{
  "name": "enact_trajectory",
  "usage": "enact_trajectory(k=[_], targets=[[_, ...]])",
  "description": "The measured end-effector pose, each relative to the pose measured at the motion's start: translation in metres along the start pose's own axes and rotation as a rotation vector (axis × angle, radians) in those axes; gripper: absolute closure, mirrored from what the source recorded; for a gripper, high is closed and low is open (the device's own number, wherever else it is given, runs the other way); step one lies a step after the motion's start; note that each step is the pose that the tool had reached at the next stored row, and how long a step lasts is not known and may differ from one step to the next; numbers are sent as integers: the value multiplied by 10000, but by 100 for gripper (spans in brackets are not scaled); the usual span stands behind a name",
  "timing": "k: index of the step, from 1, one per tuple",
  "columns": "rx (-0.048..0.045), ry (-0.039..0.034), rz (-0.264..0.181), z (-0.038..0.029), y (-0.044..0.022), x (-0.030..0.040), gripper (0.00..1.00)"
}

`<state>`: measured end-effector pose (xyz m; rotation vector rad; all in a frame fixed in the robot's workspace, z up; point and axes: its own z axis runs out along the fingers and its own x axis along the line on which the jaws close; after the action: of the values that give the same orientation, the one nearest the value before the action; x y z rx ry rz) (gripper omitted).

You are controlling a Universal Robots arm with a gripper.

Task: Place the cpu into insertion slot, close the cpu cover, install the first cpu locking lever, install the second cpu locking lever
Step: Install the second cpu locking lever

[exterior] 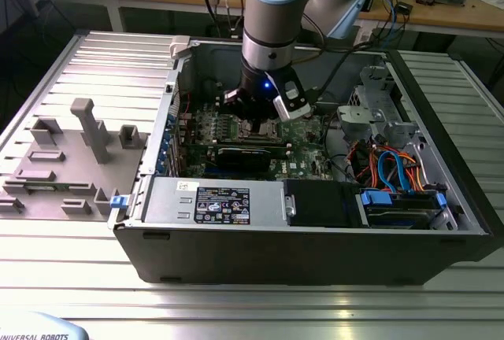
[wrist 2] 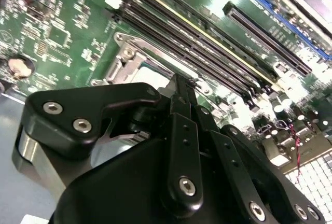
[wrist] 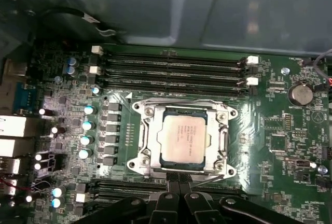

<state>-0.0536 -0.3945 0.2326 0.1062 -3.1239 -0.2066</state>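
First wrist view: the cpu [wrist: 181, 140], a small flat square chip with a silver-grey metal top, lies seated in the insertion slot [wrist: 154, 111], the dark square socket with a silvery rim on the green circuit board [wrist: 280, 141]. The cpu cover [wrist: 224, 142], a thin silver metal frame plate with a cut-out centre, appears to lie flat around the chip, so placing and closing look done. The black hand [wrist: 179, 181] sits at the socket's 6 o'clock edge, its fingers pressed close together with the tips at a thin wire-like lever [wrist: 207, 178]; whether they pinch it I cannot tell. The step in hand looks like the first locking lever, though I cannot tell if either lever is latched.

Long black memory slots [wrist: 171, 68] run at 12 o'clock of the socket. In the exterior view the hand [exterior: 253, 126] reaches down into the open grey computer case [exterior: 315, 257], which rests on a ribbed metal surface [exterior: 236, 308].

Seating a lever calls for a press down and sideways under its hook.
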Motion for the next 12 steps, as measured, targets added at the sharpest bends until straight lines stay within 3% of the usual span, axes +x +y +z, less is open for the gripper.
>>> enact_trajectory(k=[7, 12], targets=[[-76, 6, 1, -8, -62, 19, 89], [-161, 20, 0, 21, -74, 135, 89]])
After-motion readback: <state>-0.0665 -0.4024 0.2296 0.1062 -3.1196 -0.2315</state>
